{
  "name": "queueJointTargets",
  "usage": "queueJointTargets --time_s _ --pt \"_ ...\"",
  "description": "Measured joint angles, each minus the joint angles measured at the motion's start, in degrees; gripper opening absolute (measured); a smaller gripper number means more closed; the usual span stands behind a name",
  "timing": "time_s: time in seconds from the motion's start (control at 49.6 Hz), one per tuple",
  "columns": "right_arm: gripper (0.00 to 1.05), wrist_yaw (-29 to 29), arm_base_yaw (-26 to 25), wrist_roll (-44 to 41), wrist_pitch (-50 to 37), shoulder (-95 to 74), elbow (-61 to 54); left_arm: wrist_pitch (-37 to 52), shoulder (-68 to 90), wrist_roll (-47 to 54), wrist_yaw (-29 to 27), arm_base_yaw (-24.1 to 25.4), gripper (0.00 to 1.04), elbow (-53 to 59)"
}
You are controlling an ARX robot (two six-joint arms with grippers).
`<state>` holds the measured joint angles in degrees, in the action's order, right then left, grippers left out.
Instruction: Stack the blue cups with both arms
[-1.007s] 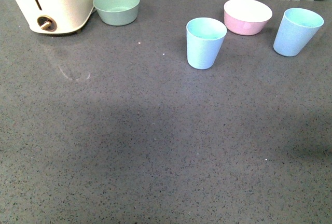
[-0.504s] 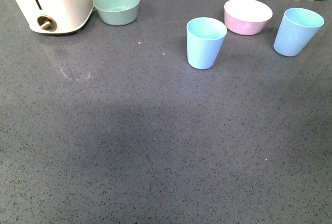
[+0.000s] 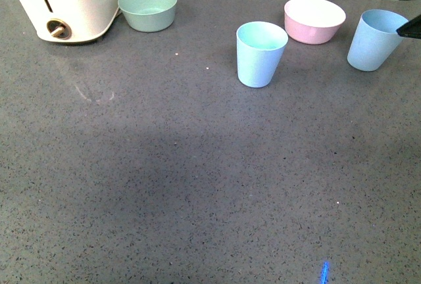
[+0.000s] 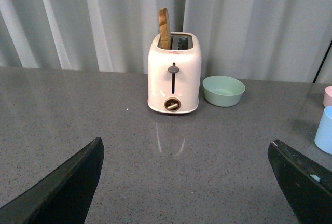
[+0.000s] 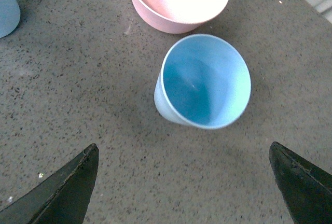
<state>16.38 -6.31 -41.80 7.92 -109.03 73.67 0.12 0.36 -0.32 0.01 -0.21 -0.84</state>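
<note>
Blue cup (image 3: 260, 54) upright — other cup (image 3: 375, 39) seemingly below wide-spread right tool (image 5: 182, 151).

Grey countertop (image 3: 164, 185): toaster (image 3: 69, 1), green bowl (image 3: 148, 9), pink bowl (image 3: 314, 21), two blue cups (image 3: 260, 54) (image 3: 371, 44)

Left gripper (image 4: 185, 146) spread wide above grey worktop (image 4: 104, 110); cream toaster (image 4: 173, 73) holding bread slice (image 4: 164, 28), green bowl (image 4: 223, 90) just beside.

blue cups (image 3: 261, 54) (image 3: 375, 39) 2; bowls (image 3: 148, 9) (image 3: 314, 21) 2; toaster (image 3: 72, 1) 1; bread slice (image 4: 164, 27) 1
</note>
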Motion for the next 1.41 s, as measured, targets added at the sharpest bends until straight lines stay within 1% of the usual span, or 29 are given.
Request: queueJointTargets --time_s 0.161,0.463,0.624,0.705,0.725,0.765,0.826,0.967,0.987,1.068,1.088,1.168,1.188,1.209,1.309,1.41 --pt "0.96 -0.57 1.62 -2.19 2.73 -5.05 5.68 0.0 0.0 0.0 0.0 0.0 0.96 0.0" --pt "0.96 -1.81 4.31 -4.26 4.76 -12.79 12.44 0.0 0.0 0.0 0.0 0.0 0.96 0.0" --pt "0.95 -2.58 4.83 -4.37 5.62 -15.76 14.95 0.0 0.0 0.0 0.0 0.0 0.96 0.0" --pt "0.81 -3.39 4.92 -4.39 5.68 -16.98 15.89 -0.02 0.0 0.0 0.0 0.0 0.96 0.0" --pt "0.76 -3.56 4.92 -4.39 5.68 -17.35 16.11 -0.02 0.0 0.0 0.0 0.0 0.96 0.0" --pt "0.71 -3.67 4.92 -4.35 5.7 -17.66 16.31 -0.02 0.0 0.0 0.0 0.0 0.96 0.0" --pt "0.58 -3.56 4.92 -4.07 6.1 -17.86 16.59 -0.02 0.0 0.02 0.0 0.0 0.96 0.0" --pt "0.39 -2.8 4.76 -3.15 6.47 -17.84 16.59 -0.02 0.0 0.02 0.0 0.0 0.96 0.0" --pt "0.35 -2.64 4.7 -2.93 6.58 -17.81 16.59 -0.02 0.0 0.0 0.0 0.0 0.96 0.0" --pt "0.27 -2.03 4.46 -2.58 6.88 -17.68 16.59 -0.02 0.0 0.0 0.0 0.0 0.96 0.0" --pt "0.22 -1.68 4.33 -2.56 7.17 -17.53 16.57 -0.02 0.0 0.02 0.0 0.0 0.96 0.0" --pt "0.08 -0.59 3.82 -2.58 7.85 -16.26 15.74 -0.02 0.0 0.0 0.0 0.0 0.96 0.0" --pt "0.03 -0.26 3.58 -2.6 8.2 -15.54 15.26 -0.02 0.0 0.0 0.0 0.0 0.96 0.0" --pt "0.01 -0.2 3.52 -2.67 8.33 -15.19 15.06 -0.02 0.0 0.0 0.0 0.0 0.96 0.0" --pt "0.02 0.52 2.95 -2.93 9.22 -12.68 13.77 -0.02 0.0 0.02 0.0 0.0 0.96 0.0" --pt "0.02 2.47 2.12 -3.48 11.17 -8.0 12.7 -0.02 0.0 0.02 0.0 0.0 0.96 0.0"
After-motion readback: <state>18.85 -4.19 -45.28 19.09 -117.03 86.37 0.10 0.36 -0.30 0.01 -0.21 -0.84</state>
